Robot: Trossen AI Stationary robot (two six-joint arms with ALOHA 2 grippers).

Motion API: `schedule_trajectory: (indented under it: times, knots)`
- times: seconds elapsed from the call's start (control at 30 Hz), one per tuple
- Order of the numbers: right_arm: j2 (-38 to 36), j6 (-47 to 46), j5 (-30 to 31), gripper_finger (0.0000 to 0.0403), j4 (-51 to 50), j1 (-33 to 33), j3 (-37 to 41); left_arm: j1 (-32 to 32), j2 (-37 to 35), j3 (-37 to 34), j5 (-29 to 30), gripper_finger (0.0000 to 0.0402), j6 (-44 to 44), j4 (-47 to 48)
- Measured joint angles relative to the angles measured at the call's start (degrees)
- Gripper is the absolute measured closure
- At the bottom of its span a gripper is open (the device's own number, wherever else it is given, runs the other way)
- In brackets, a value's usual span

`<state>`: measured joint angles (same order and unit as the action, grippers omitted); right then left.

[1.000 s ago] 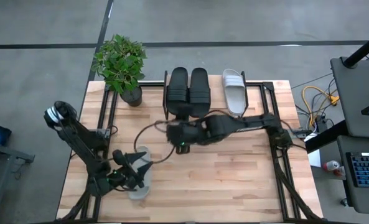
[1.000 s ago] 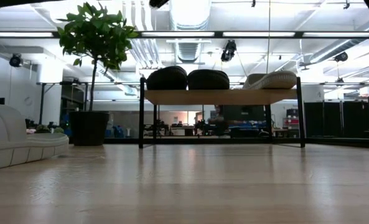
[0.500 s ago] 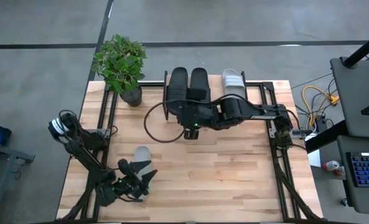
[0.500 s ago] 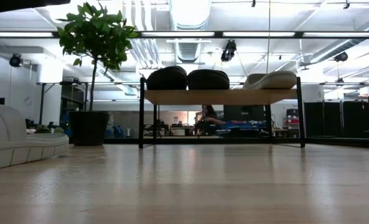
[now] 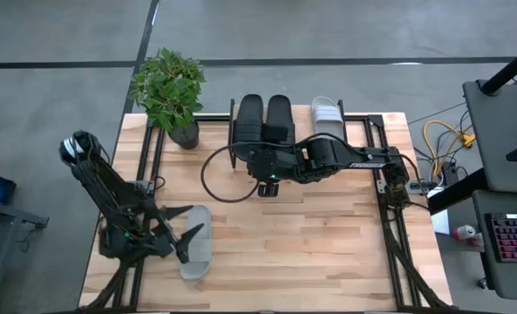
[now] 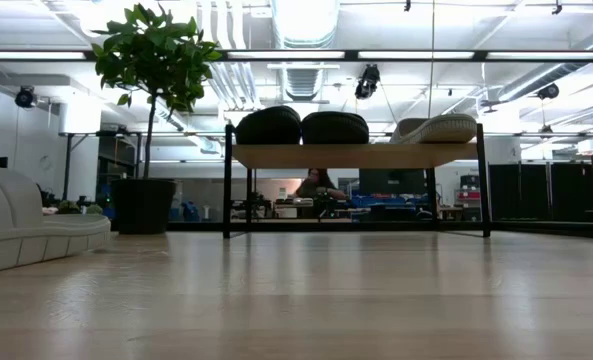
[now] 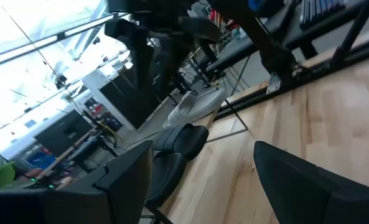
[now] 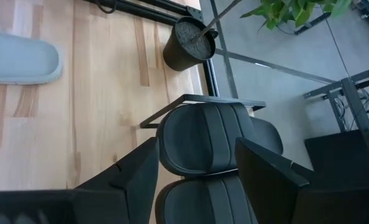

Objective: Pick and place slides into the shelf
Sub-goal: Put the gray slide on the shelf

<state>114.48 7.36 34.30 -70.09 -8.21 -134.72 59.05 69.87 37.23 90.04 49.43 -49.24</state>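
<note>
**On the table: three slides racked, one waiting**

On the shelf [image 5: 284,131] at the far edge of the table [image 5: 328,253], three slides are sitting side by side on the wooden top: the black pair [image 5: 264,122] to the left and one pale slide [image 5: 327,118] to the right, with a gap showing between them. The space under the plank is showing nothing stored in the low view.

Near the front left corner, the last pale slide [image 5: 197,257] is lying flat on the table, well apart from the shelf.

- **Handling, as judged:** it looks like a moulded foam or rubber sandal, so it is probably light, slightly springy and not fragile; the smooth sole may be slipping a little under a pinch.
- **Where to hold:** the wide strap or the thick sole edge seems the surest purchase.

**Grippers**
- The left gripper [image 5: 181,235] is hovering well above the table with its fingers spread wide, holding nothing.
- The right gripper [image 5: 262,157] is hanging above the black pair on the shelf, fingers parted and empty in its wrist view.

**Also present:** a potted plant [image 5: 171,92] is standing beside the shelf's left end.
</note>
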Motion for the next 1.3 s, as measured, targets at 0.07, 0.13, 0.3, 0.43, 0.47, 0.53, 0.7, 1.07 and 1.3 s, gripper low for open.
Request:
schedule_trajectory:
  times: [0.07, 0.13, 0.3, 0.43, 0.47, 0.53, 0.7, 1.07, 1.3]
  knots:
    - [0.0, 0.21, -0.17, 0.02, -0.04, 0.0, 0.0, 0.71, -2.14, -0.06, 0.02, 0.0139, 0.25, 0.12]
    - [0.0, 1.09, -0.17, 0.02, -0.02, 0.1, 0.0, 1.33, -4.09, 0.06, 0.02, 0.0139, 0.84, 0.28]
    - [-0.11, 2.13, -0.2, 0.02, -0.11, 0.87, 0.0, 3.61, -11.51, 1.18, -0.01, 0.0139, 1.92, 0.06]
    - [-1.0, 2.25, -0.33, 0.02, -0.69, 2.03, 0.0, 6.62, -18.48, 0.81, -0.03, 0.0139, 1.92, -0.15]
    - [-1.33, 2.27, -0.41, 0.02, -0.86, 2.32, 0.0, 7.23, -19.94, 0.5, 0.0, 0.0139, 1.92, -0.12]
    - [-1.71, 2.23, -0.66, 0.02, -1.21, 2.98, 0.0, 8.17, -22.6, -0.18, 0.0, 0.0139, 1.92, 0.02]
    - [-2.03, 1.83, -3.03, 0.02, -1.58, 4.11, 0.0, 9.25, -25.78, 0.08, 0.06, 0.0139, 3.32, 0.26]
    - [-2.03, 1.66, -3.43, 0.02, -0.9, 4.11, 0.0, 8.71, -25.64, 6.85, -11.56, 0.0139, 20.01, 4.12]
    - [-2.01, 1.87, -3.43, 0.02, -1.18, 4.11, 0.0, 5.41, -24.7, 15.19, -13.07, 0.0139, 25.65, 3.72]
